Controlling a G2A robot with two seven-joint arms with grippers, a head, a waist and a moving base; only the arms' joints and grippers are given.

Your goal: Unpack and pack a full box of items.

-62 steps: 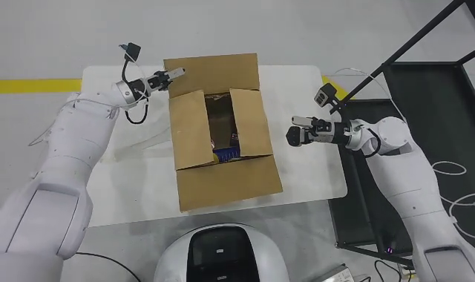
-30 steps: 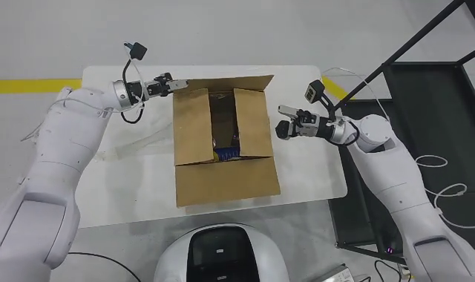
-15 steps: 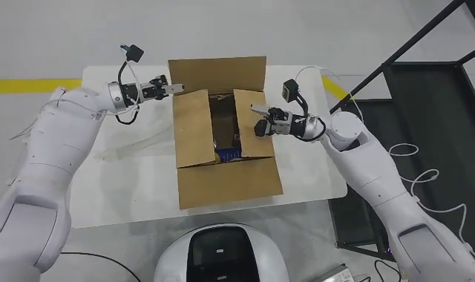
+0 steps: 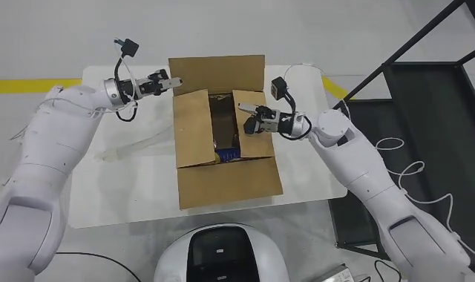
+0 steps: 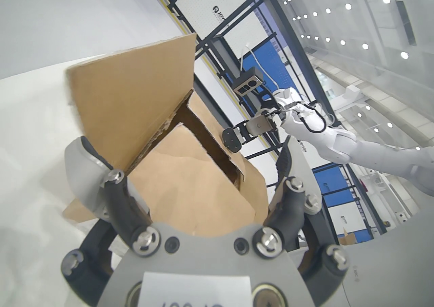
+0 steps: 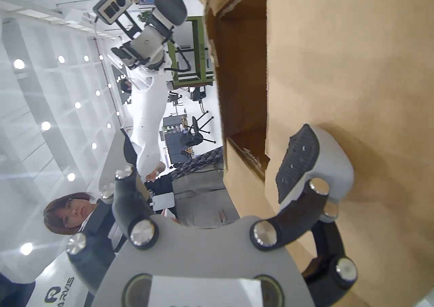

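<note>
A brown cardboard box (image 4: pixel 223 179) stands in the middle of the white table (image 4: pixel 304 171). Its rear and front flaps lie folded outward, while the two side flaps lean in over the opening. Blue and yellow items (image 4: pixel 228 147) show through the gap between them. My left gripper (image 4: pixel 172 82) is at the box's far left corner, open, and the box (image 5: pixel 135 94) rises between its fingers (image 5: pixel 89 163). My right gripper (image 4: pixel 247 125) hovers open over the right side flap (image 6: pixel 339 50), whose inner edge lies between its fingers (image 6: pixel 298 159).
A clear plastic strip (image 4: pixel 137 142) lies on the table to the left of the box. A black metal rack (image 4: pixel 423 126) stands just past the table's right edge. Bare table surface lies to the right of the box.
My right gripper has moved left from beside the box to over its right side flap. The rear flap, raised a second ago, lies folded back outward. My left gripper has barely shifted.
</note>
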